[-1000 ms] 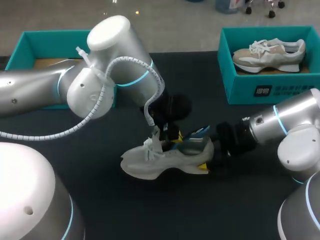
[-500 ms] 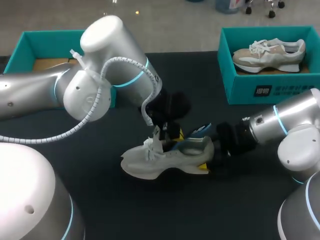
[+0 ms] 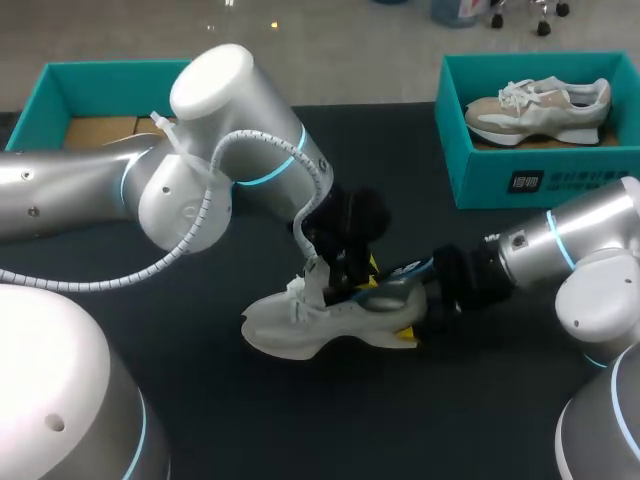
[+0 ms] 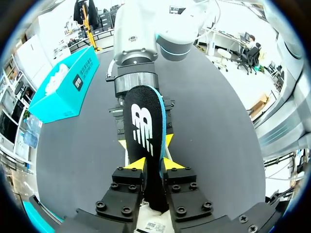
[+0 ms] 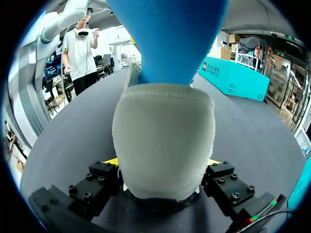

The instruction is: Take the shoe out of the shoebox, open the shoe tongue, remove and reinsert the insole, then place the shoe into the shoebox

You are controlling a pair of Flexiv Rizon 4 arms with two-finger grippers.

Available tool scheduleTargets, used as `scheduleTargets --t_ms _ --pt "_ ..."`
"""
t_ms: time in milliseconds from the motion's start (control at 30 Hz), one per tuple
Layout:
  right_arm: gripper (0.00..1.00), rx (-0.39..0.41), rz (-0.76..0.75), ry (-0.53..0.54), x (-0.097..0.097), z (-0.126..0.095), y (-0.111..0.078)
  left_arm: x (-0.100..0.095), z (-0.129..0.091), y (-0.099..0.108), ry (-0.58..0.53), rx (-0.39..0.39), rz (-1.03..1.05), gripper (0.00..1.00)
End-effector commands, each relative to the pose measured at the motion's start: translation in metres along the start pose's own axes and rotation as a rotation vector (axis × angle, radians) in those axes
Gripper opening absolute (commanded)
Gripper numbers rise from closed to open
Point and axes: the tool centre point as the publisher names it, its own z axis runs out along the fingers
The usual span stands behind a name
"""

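Head view, shoe: the white shoe (image 3: 330, 322) rests on its sole near the middle of the dark table (image 3: 250, 420), toe toward my left, with one of my arms at each end.
Left hand: my left gripper (image 4: 153, 164) sits over the shoe's opening and is clamped on the insole (image 4: 145, 131), one yellow-tipped finger pressed to each edge.
Insole: black on top, blue underneath. It runs out ahead of my left fingers toward my right arm's wrist. From the right wrist, its blue underside rises above the heel.
Right hand: my right gripper (image 5: 163, 162) grips the shoe by the heel, a finger against each side.
Boxes: a teal shoebox (image 3: 60, 85) stands at the far left, behind my left arm. A second teal box (image 3: 480, 180) at the far right holds a second shoe (image 3: 540, 108).
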Motion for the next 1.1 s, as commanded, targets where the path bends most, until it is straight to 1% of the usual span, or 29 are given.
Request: scheduleTargets --t_ms 33,67,133,167,267,300,367,433,467,533,567,600,800,933,1000,1100 --pt "0.00 0.003 0.000 -0.001 0.001 0.000 0.000 0.008 -0.002 -0.003 -0.057 -0.002 -0.007 0.66" --pt "0.00 0.003 0.000 -0.001 0.001 0.000 0.000 0.008 -0.003 -0.003 -0.087 0.004 -0.013 0.74" --pt "0.00 0.003 0.000 -0.001 0.001 0.000 0.000 0.009 -0.004 -0.004 -0.127 0.004 -0.016 0.84" --pt "0.00 0.003 0.000 -0.001 0.001 0.000 0.000 0.010 -0.004 -0.004 -0.142 0.004 -0.017 0.87" --pt "0.00 0.003 0.000 -0.001 0.001 0.000 0.000 0.012 -0.002 -0.004 -0.186 -0.003 -0.022 0.86" --pt "0.00 0.003 0.000 -0.001 0.001 0.000 0.000 0.012 -0.001 -0.003 -0.194 -0.004 -0.022 0.80" --pt "0.00 0.003 0.000 -0.001 0.001 0.000 0.000 0.012 0.000 -0.002 -0.206 -0.006 -0.028 0.75" --pt "0.00 0.003 0.000 -0.001 0.001 0.000 0.000 0.011 0.001 -0.001 -0.221 -0.008 -0.031 0.74" --pt "0.00 0.003 0.000 -0.001 0.001 0.000 0.000 0.011 0.002 0.000 -0.222 -0.009 -0.031 0.67" --pt "0.00 0.003 0.000 -0.001 0.001 0.000 0.000 0.009 0.005 0.000 -0.227 -0.008 -0.033 0.60" --pt "0.00 0.003 0.000 -0.001 0.001 0.000 0.000 0.008 0.006 0.001 -0.228 -0.008 -0.035 0.51" --pt "0.00 0.003 0.000 -0.001 0.001 0.000 0.000 0.008 0.008 0.001 -0.234 -0.008 -0.040 0.49" --pt "0.00 0.003 0.000 -0.001 0.001 0.000 0.000 0.006 0.018 0.005 -0.252 -0.023 -0.046 0.49" --pt "0.00 0.003 0.000 -0.001 0.001 0.000 0.000 0.004 0.021 0.006 -0.248 -0.025 -0.050 0.51" --pt "0.00 0.003 0.000 -0.001 0.001 0.000 0.000 0.003 0.021 0.006 -0.247 -0.027 -0.052 0.49" --pt "0.00 0.003 0.000 -0.001 0.001 0.000 0.000 0.001 0.022 0.008 -0.245 -0.029 -0.058 0.39"
